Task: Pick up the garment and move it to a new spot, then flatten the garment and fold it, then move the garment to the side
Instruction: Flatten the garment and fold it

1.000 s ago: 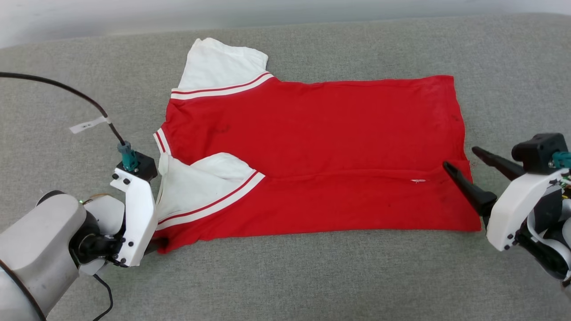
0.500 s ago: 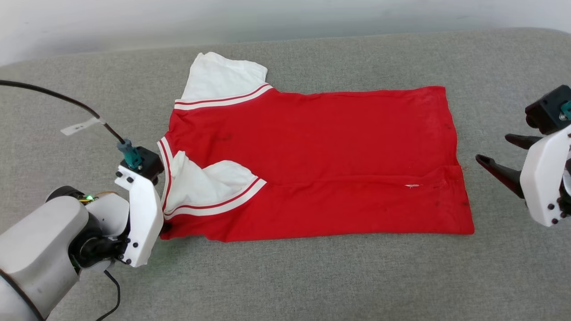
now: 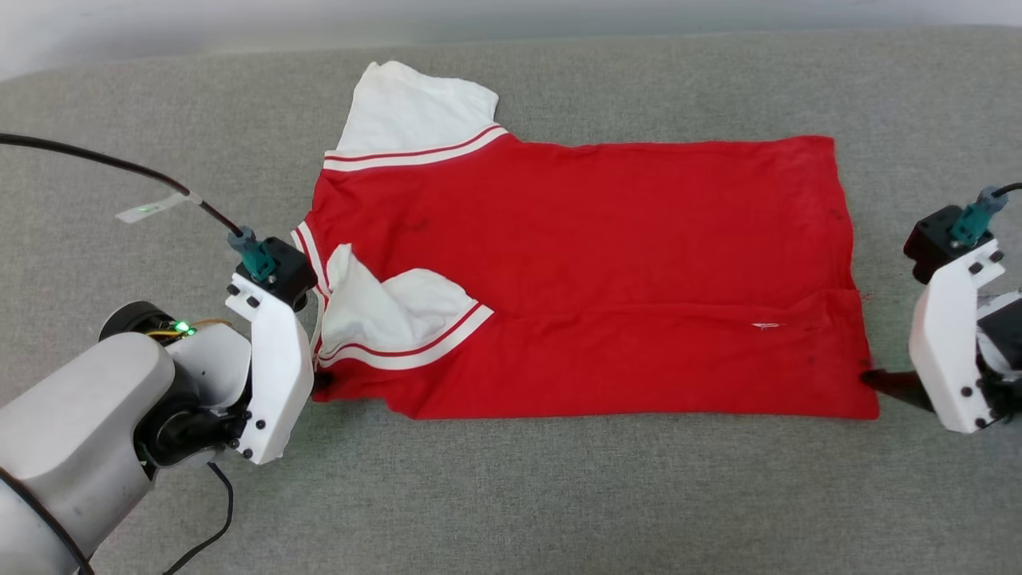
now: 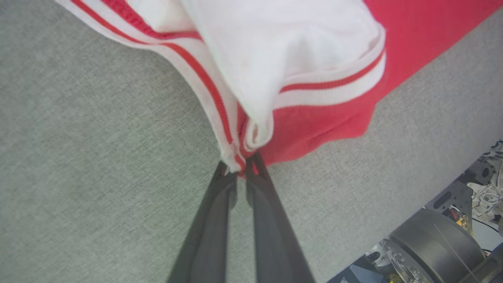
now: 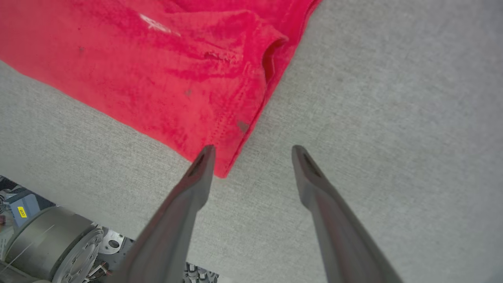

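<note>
Two pincers flank the garment (image 3: 607, 263), spread on the gray tabletop (image 3: 559, 495). The left pincer (image 4: 240, 167) pinches its striped near-left edge tight. The right pincer (image 5: 253, 151) gapes wide, one tip at the near-right corner.

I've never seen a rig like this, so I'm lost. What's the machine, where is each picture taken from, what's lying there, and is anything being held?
It is a two-armed robot. The wide picture comes from a camera on its head, looking down; the two close-ups come from cameras on its wrists, looking along each gripper's dark fingers. A red shirt with white sleeves lies on a grey fabric surface. The left gripper is shut on the shirt's striped trim; the right gripper is open at the hem corner, holding nothing.
</note>
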